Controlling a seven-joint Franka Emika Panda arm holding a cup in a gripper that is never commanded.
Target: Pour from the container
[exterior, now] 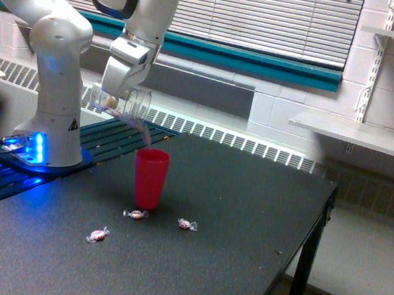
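Closed white blinds and a teal band run along the back wall, with a ribbed heater strip below them, behind a dark speckled counter (232, 215). White and bulky, the robot arm (53, 67) stands on a blue-lit base at the counter's nine o'clock side in the exterior view. Its gripper (118, 90) is clamped around the clear container (125, 102), which hangs in the air tipped far over, its open mouth turned down and toward four o'clock. Something pale shows through the container's wall near the gripper, too blurred to name. A faint streak runs from the container's mouth down toward the red cup (150, 178), which stands upright on the counter just below and at five o'clock from the container, apart from it. Three wrapped candies lie loose on the counter: one (135, 214) just at the cup's foot at six o'clock, a second (187, 224) at four o'clock from the cup, and a third (97, 234) farther off at seven o'clock. White shelves (359, 134) hang on the brick wall at three o'clock.
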